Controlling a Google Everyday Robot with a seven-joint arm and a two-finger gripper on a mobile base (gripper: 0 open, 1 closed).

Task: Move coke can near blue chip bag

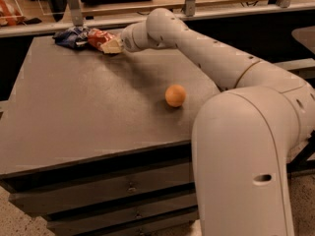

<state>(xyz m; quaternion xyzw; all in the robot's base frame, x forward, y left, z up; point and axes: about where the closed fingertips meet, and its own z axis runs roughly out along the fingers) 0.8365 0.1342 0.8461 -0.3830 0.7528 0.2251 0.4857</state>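
The coke can (97, 37), red with light markings, lies at the far left corner of the table, touching the blue chip bag (70, 35), a crumpled dark blue foil bag just to its left. My gripper (111, 45) reaches in from the right at the end of the long white arm and is opening at the right end of the can. The can sits low at the table top. The gripper hides the can's right end.
An orange ball (175, 95) rests right of the middle of the dark table (88, 117). My white arm (246, 146) fills the right foreground. A shelf rail with metal posts (74, 6) runs just behind the table's far edge. Drawers sit below the front edge.
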